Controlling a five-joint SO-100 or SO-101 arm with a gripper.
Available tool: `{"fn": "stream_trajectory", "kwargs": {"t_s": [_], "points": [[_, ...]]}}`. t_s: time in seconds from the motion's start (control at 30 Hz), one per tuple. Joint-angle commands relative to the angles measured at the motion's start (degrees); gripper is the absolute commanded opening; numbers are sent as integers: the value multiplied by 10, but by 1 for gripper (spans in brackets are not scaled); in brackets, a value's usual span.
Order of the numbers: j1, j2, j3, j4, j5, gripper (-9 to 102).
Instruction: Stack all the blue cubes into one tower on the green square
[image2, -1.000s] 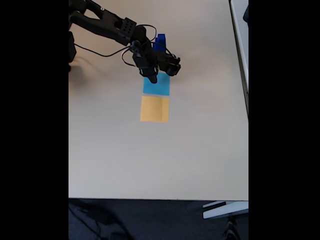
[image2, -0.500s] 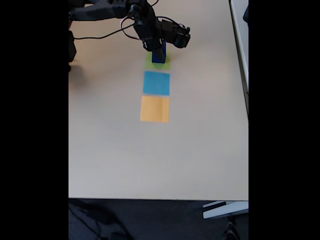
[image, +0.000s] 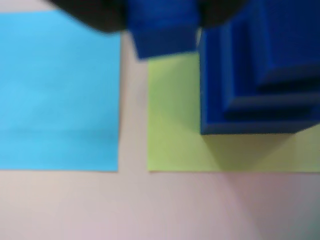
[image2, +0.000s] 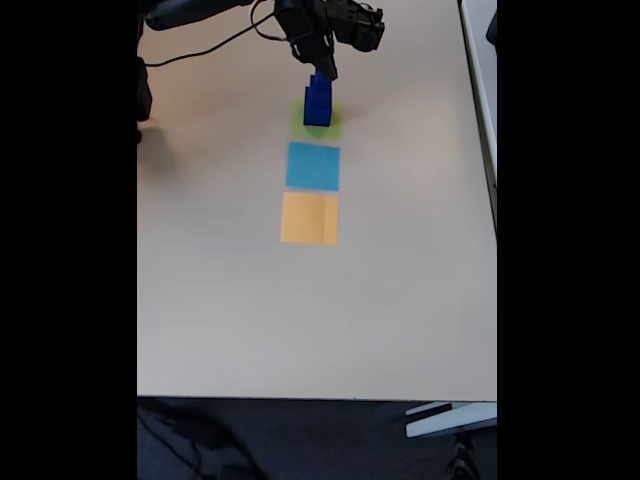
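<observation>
In the wrist view a small blue cube (image: 165, 37) sits between the two dark fingers of my gripper (image: 161, 22) at the top edge, and the gripper looks shut on it. To its right a stepped tower of blue cubes (image: 260, 85) stands on the green square (image: 175, 130). The held cube hangs beside the tower, over the square's near edge. In the fixed view the gripper (image2: 324, 72) hovers just above the tower (image2: 318, 105) on the green square (image2: 300, 125) near the table's far end.
A light-blue square (image2: 313, 166) lies right below the green one, then an orange square (image2: 309, 218). In the wrist view the light-blue square (image: 55, 90) is at the left. The arm and its cable (image2: 215, 45) cross the top left. The table edge runs at the right.
The arm has swung up from over the light-blue square toward the top of the fixed view, uncovering the green square and the tower. The gripper now sits above the tower.
</observation>
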Motion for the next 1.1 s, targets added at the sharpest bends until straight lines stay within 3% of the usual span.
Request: {"fn": "stream_trajectory", "kwargs": {"t_s": [0.0,1.07], "points": [[-17,50,2,-2,25,2],[-62,65,74,-36,43,1]]}}
